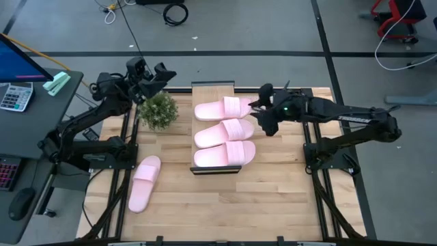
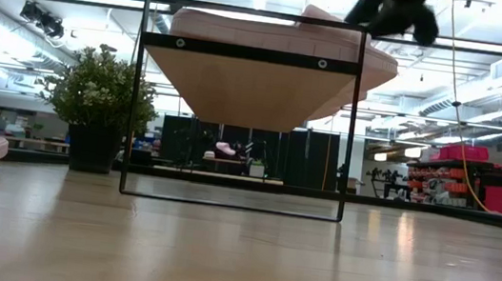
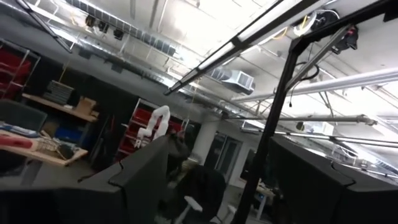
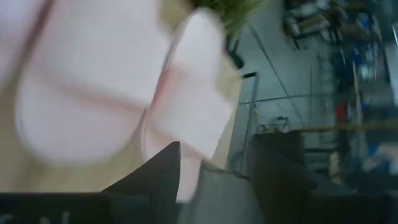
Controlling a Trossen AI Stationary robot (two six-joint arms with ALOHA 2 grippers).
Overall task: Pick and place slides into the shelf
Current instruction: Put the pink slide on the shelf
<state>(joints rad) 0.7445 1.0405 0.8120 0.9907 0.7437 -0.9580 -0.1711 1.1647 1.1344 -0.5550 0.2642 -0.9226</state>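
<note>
Slides number four here, and three of them lie side by side on the shelf (image 1: 214, 87), each with its long axis running left-right across the plank in the high view. The farthest one (image 1: 225, 108) has its strap toward the right arm; the middle one (image 1: 224, 131) and the nearest one (image 1: 224, 154) lie parallel to it, straps likewise on the right-hand half. The right gripper (image 1: 258, 107) sits at the strap end of the farthest slide, just beside it or perhaps brushing it (the high view is too coarse to say which). Its fingers (image 4: 163, 171) stand apart in the right wrist view, with pink foam close ahead of them and nothing pinched between.

The fourth slide (image 1: 144, 183) lies on the tabletop (image 1: 225, 205) well apart from the shelf, on the left arm's side, long axis running near-to-far and slightly tilted. The left gripper (image 1: 151, 74) is raised beyond a potted plant (image 1: 158, 110), aimed up at the ceiling, its fingers (image 3: 140, 174) spread wide and empty.
</note>
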